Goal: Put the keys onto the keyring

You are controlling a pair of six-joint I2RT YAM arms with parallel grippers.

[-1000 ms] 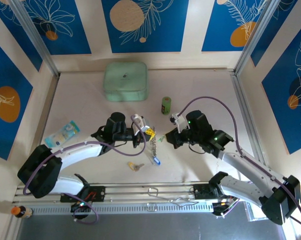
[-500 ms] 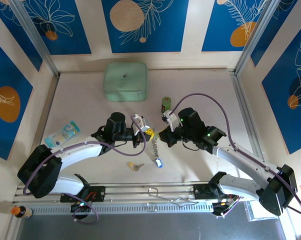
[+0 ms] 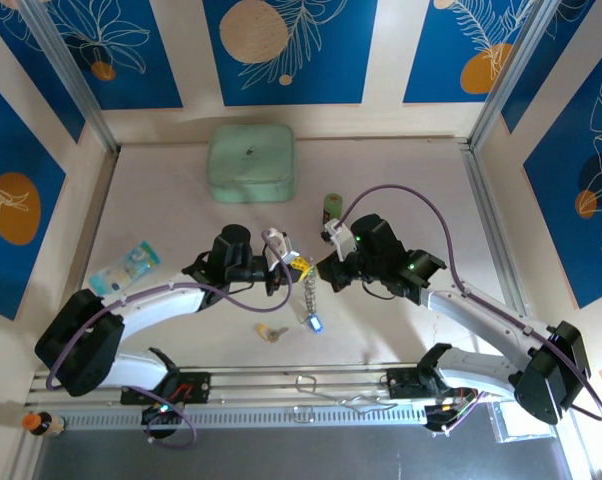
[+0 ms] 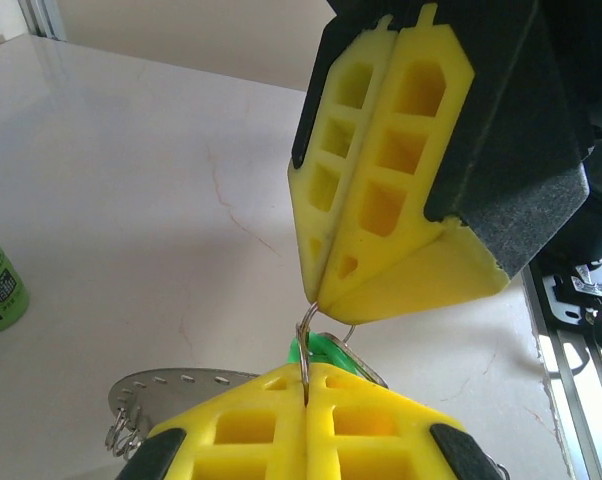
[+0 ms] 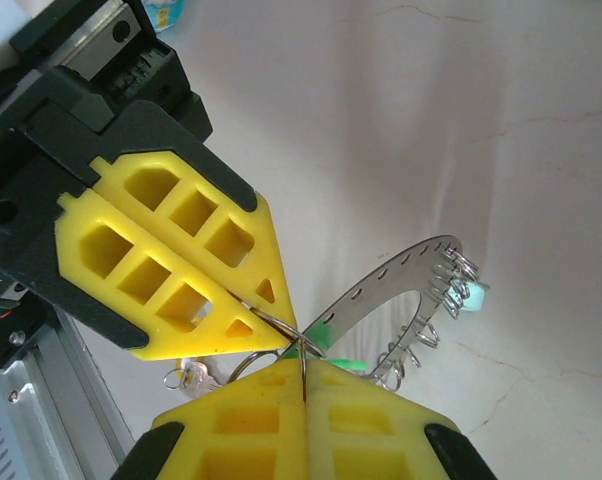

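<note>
Left gripper (image 3: 293, 266) and right gripper (image 3: 328, 276) pressed shut, tip to tip, each pinching its own wire loop (image 4: 305, 345) | green key (image 4: 326, 352): we see part only | keyring (image 3: 308, 292) between them, long axis toward near edge.

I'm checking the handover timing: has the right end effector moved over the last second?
Yes. The right end effector has shifted left, toward the left end effector, and now lies below the green cylinder rather than to its right.
</note>
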